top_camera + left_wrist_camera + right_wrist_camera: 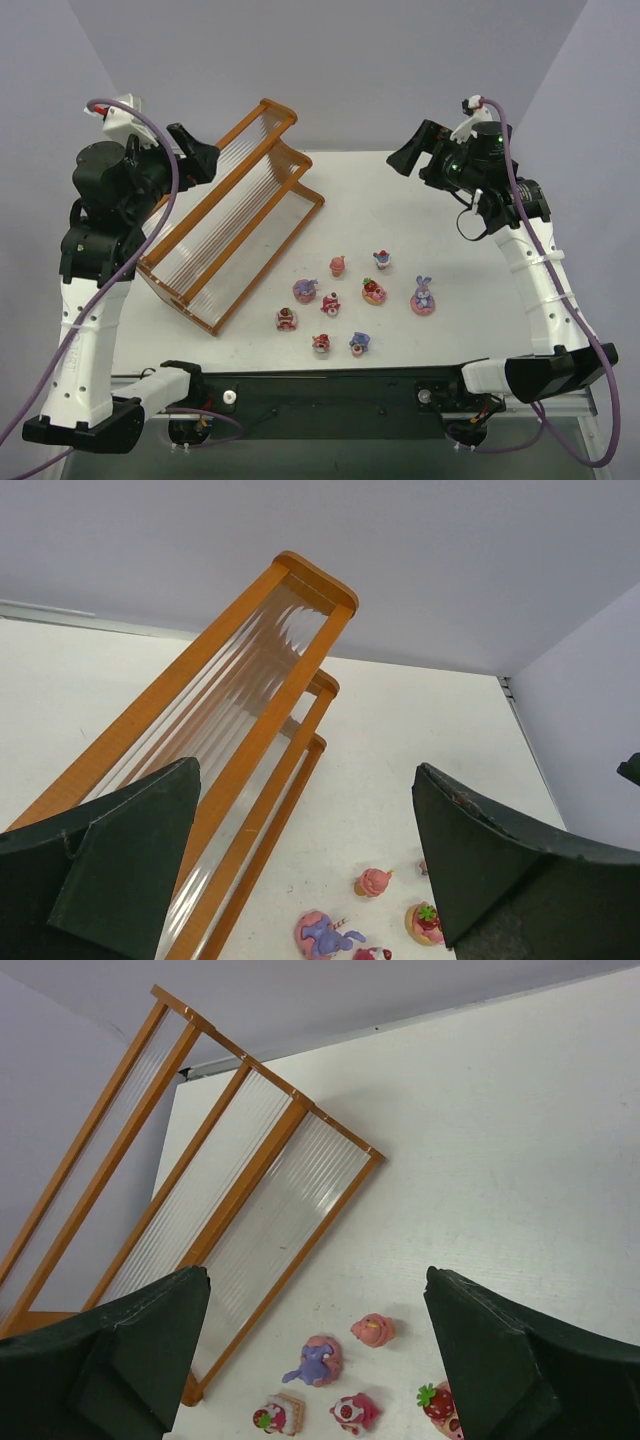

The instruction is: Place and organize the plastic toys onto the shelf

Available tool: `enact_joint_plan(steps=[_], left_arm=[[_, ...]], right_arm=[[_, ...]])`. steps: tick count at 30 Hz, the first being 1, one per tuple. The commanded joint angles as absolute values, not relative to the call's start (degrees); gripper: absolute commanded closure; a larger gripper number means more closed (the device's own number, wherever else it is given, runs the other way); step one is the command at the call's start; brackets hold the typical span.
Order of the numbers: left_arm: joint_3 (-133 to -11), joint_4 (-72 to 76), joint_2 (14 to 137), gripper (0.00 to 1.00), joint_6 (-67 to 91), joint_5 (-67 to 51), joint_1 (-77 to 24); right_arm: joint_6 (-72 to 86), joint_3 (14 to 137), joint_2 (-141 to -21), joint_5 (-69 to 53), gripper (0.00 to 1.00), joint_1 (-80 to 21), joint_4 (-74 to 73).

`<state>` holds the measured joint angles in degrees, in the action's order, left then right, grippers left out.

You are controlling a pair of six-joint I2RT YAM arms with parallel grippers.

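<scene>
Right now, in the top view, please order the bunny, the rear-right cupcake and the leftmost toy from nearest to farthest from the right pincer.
From the right pincer:
1. rear-right cupcake, at the back of the group
2. bunny, far right
3. leftmost toy, front left

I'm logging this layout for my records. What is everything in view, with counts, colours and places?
shelf: 1, orange-brown frame with clear ribbed tiers, far left of the table, set diagonally, no toys on it
bunny: 1, purple, on the table, right end of the toy cluster
cupcake and donut toys: 8, pink, red and purple, loose on the table right of the shelf's near end
table: 1, white
base rail: 1, black, near edge
cables: 2, purple, one along each arm
left arm: 1, white and black, raised beside the shelf, jaws open, empty
right arm: 1, white and black, raised at right, jaws open, empty
</scene>
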<state>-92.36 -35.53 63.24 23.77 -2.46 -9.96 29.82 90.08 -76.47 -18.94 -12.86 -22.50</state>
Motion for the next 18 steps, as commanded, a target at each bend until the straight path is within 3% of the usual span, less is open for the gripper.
enact_joint_plan(steps=[1, 8, 15, 18], left_arm=[[-93.43, -31.73, 61.44, 0.03, 22.5, -3.07, -9.58], [-94.48, -31.46, 63.72, 0.03, 21.54, -11.51, -9.76], [-93.52, -35.68, 62.4, 0.03, 25.39, -1.85, -9.75], [-92.21, -32.01, 62.31, 0.03, 30.22, -6.83, -9.84]], right_arm=[[29.27, 90.44, -74.18, -18.63, 0.02, -13.53, -24.25], [27.16, 88.78, -74.18, -13.37, 0.0, -18.62, -26.46], [32.15, 78.59, -72.95, 10.93, 0.0, -35.84, -25.75], [37.6, 74.36, -73.64, 19.12, 0.04, -44.89, -24.0]])
